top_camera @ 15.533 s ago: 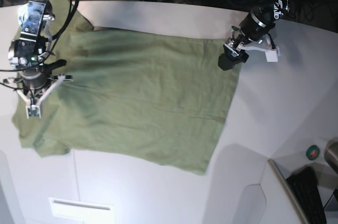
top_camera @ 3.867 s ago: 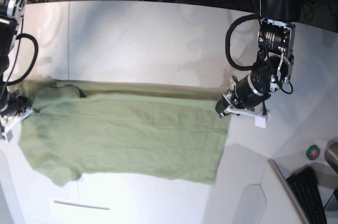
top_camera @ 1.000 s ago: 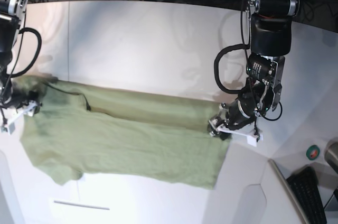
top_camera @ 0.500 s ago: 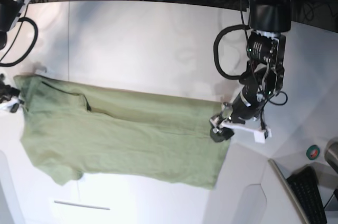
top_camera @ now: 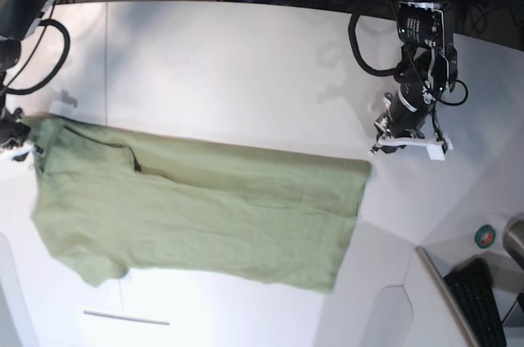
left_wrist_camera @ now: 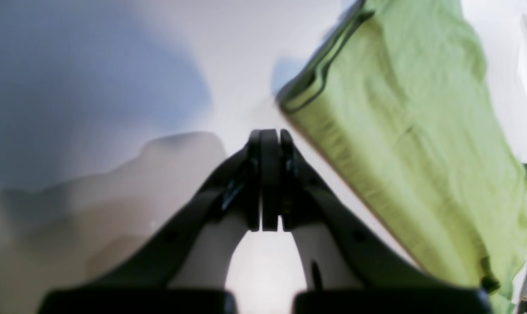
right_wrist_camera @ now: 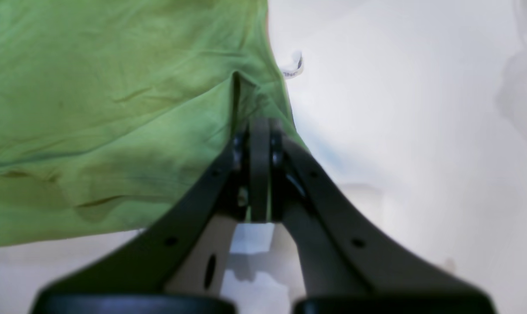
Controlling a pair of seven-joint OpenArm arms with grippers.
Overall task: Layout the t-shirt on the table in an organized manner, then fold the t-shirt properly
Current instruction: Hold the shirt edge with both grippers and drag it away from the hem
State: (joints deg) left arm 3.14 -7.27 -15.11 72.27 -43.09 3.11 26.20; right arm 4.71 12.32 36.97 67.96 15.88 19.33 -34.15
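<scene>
My left claw (left_wrist_camera: 265, 135) is pinched together empty; the right claw (right_wrist_camera: 259, 126) likewise, touching the limp t-shirt (top_camera: 196, 208). I'd regrip its hem corners on the surface (top_camera: 229, 69).

The bench (top_camera: 229, 69) is seen as a broad white top with a thin dark seam running across it near the left and a curved far edge. The green t-shirt (top_camera: 196, 212) is laid flat directly on it, folded lengthwise, stretched from the left edge toward the right, with bare white surface beyond.
</scene>
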